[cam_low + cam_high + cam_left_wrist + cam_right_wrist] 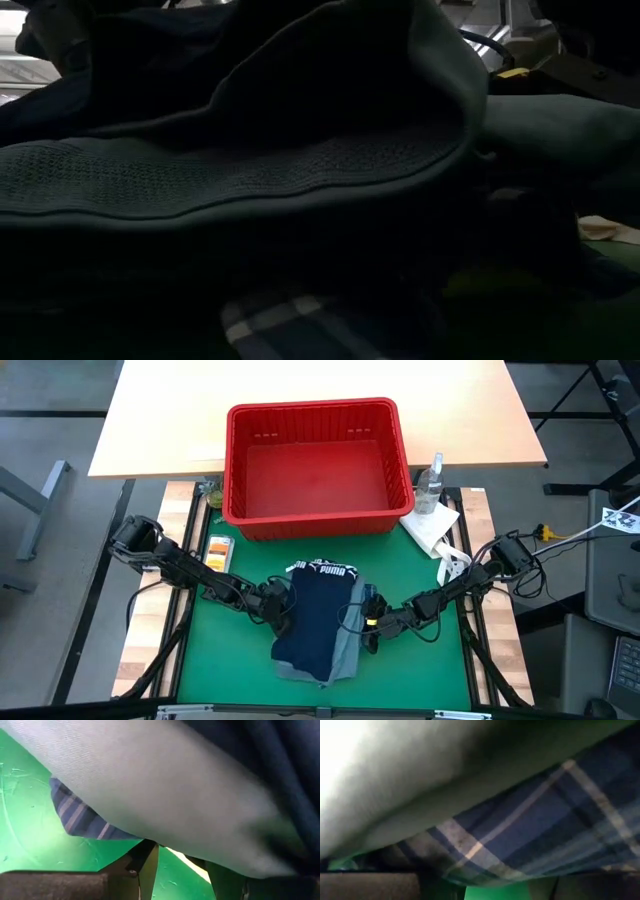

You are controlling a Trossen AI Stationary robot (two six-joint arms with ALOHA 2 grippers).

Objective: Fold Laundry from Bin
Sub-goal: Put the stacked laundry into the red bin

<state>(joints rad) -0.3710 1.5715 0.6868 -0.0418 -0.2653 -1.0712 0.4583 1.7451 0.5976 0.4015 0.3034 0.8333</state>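
The red bin (315, 460) stands empty at the far side of the green mat (220, 660). On the mat lies a stack of laundry. The dark navy garment (315, 620) with a white-lettered waistband is on top. The grey-blue one (350, 655) is under it, and the plaid shirt (545, 825) lies beneath that. My left gripper (275, 605) is at the stack's left edge, and its open fingers (145, 870) sit low under the grey-blue cloth (165, 790). My right gripper (370, 622) is at the stack's right edge, and cloth covers its view. My left gripper reaches level from the table's left, under the stack's left edge. The grey-blue garment's edge (210, 845) lies over its fingertips and hides them. The stack rests on the mat. I cannot tell whether the fingers lift it.
A white paper towel (432, 525) and a clear bottle (430, 482) sit right of the bin. A small card with orange pieces (218, 550) lies on the mat's far left. A wooden table (160, 420) stands behind the bin. Bare mat shows left and right of the stack.
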